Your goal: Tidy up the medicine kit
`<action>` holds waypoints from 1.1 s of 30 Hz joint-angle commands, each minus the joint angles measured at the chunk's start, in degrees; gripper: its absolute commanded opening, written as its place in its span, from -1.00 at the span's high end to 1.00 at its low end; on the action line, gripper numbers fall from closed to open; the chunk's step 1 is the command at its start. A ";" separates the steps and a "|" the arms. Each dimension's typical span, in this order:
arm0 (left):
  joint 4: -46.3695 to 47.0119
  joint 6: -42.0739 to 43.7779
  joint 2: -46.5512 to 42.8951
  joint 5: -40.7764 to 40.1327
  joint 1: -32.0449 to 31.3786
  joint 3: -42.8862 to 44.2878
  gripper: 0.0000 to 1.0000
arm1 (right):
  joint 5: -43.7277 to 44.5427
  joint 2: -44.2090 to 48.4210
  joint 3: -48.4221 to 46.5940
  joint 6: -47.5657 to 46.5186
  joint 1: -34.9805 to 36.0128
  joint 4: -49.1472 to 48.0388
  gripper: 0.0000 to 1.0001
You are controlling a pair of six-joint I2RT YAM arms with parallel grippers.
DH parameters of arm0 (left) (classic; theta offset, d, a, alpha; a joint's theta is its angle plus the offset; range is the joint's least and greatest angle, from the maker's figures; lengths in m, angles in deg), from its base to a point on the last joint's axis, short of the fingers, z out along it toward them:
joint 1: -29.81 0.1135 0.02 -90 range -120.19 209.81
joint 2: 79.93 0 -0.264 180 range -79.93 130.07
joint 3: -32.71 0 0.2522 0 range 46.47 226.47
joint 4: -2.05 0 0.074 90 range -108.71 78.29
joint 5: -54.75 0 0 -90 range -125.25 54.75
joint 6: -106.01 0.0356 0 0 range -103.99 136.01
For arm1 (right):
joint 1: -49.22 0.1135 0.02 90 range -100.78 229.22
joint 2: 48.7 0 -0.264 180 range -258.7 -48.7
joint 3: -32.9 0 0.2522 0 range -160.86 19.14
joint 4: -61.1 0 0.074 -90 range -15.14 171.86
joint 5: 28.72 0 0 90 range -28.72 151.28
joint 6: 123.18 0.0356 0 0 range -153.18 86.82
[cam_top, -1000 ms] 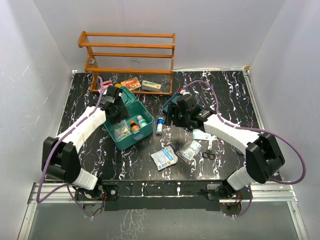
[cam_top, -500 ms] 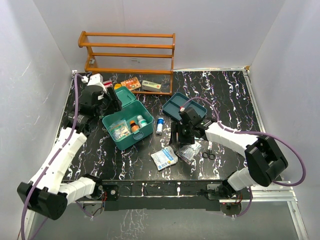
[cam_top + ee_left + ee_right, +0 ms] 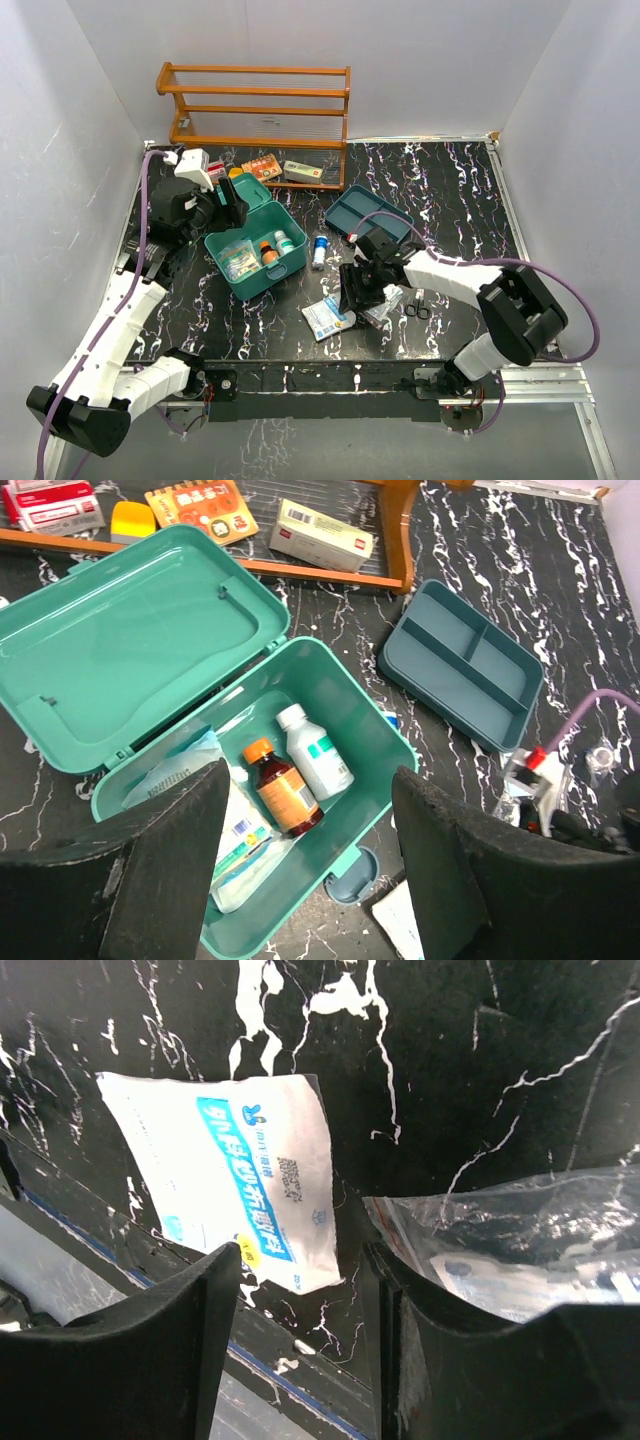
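Note:
The teal medicine kit (image 3: 282,272) stands open at centre left, its lid (image 3: 258,193) laid back. In the left wrist view the kit (image 3: 372,742) holds an amber bottle (image 3: 285,790), a white bottle (image 3: 315,752) and flat packets (image 3: 190,795). My left gripper (image 3: 233,203) is open and empty, raised over the kit's lid side (image 3: 308,776). My right gripper (image 3: 351,297) is open, low over the table beside a white-and-blue packet (image 3: 326,317). In the right wrist view its jaws (image 3: 300,1250) straddle the gap between that packet (image 3: 240,1170) and a clear bag (image 3: 530,1245).
A darker teal three-compartment tray (image 3: 352,205) lies right of the kit. A blue-capped tube (image 3: 320,248) lies between them. Scissors (image 3: 417,305) lie at the right. An orange wooden rack (image 3: 255,105) with small boxes (image 3: 262,166) stands at the back. The table's front edge is close to the packet.
My left gripper has risen almost straight up over the kit. My right gripper has moved from the tray forward and down to the white-and-blue packet.

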 commanded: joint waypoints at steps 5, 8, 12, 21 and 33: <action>2.05 0.33 -0.90 6.25 0.12 -0.54 -0.31 | -5.01 -6.00 -3.92 -5.91 0.24 -2.16 0.17; 2.58 0.88 -0.85 8.93 0.05 -0.99 -0.31 | -7.27 -7.24 -4.39 -6.52 0.30 -3.07 0.38; 3.29 3.85 -0.86 13.23 0.05 -1.86 -0.32 | -9.05 -7.13 -4.49 -5.77 0.24 -3.93 0.95; 10.75 11.34 -3.50 27.96 0.06 -7.13 -0.39 | -12.80 -3.65 -8.25 2.53 0.13 -1.25 1.00; 20.20 14.01 -3.99 35.97 -4.92 -13.92 -0.40 | -8.35 -0.15 -16.98 19.00 -2.40 9.06 1.00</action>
